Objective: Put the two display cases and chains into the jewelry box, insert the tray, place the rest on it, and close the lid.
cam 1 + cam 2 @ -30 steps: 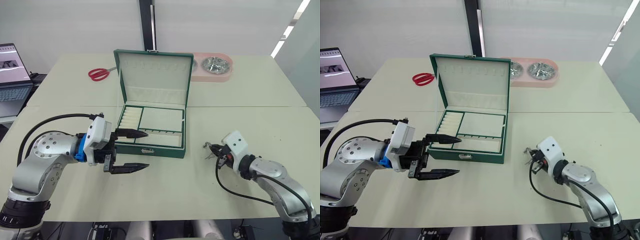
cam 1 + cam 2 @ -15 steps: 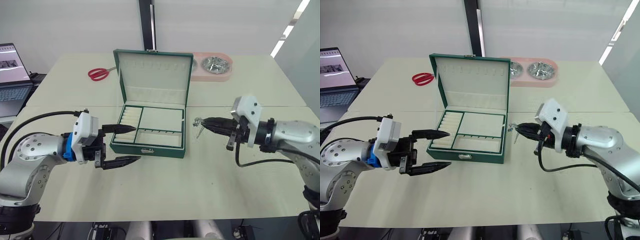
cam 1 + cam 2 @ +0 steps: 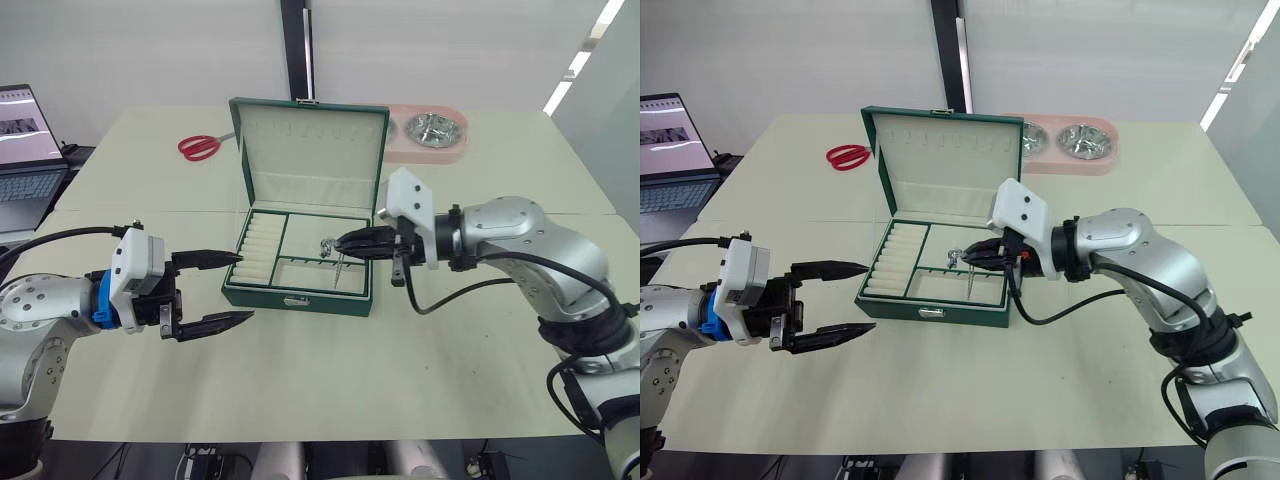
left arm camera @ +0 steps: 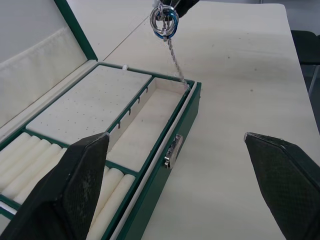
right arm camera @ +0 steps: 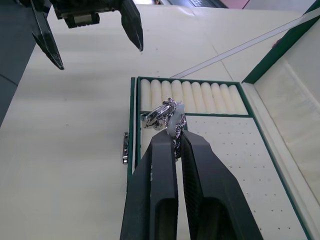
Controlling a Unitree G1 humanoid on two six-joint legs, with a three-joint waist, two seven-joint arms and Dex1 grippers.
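Movement: since a second ago the right gripper (image 3: 345,243) has been carried from the table at the robot's right — where the chain (image 3: 329,246) was picked up — across to the jewelry box (image 3: 297,283); half a second ago it was seen beside the box's right edge.
Left arm: the left gripper (image 3: 222,290) has been drawn back leftward, away from the box front.
Right gripper state: fingers pinched together on the chain, rings bunched at the tips, a short tail hanging free.
Left gripper state: fingers spread wide, nothing held, well apart from the box.
Chain position: held above the tray (image 5: 210,135) seated in the box, over its narrow front compartment near the right end; not yet resting on the lining, as far as can be judged.
Lid: the lid (image 3: 310,150) stands upright.
Handling: the chain is judged light, limp and slippery — it will swing and may snag on a compartment wall.
Hold point: best taken at the ring cluster, as it is now.
Other items: scissors (image 3: 199,147) and a pink double bowl (image 3: 424,134) lie behind the box.
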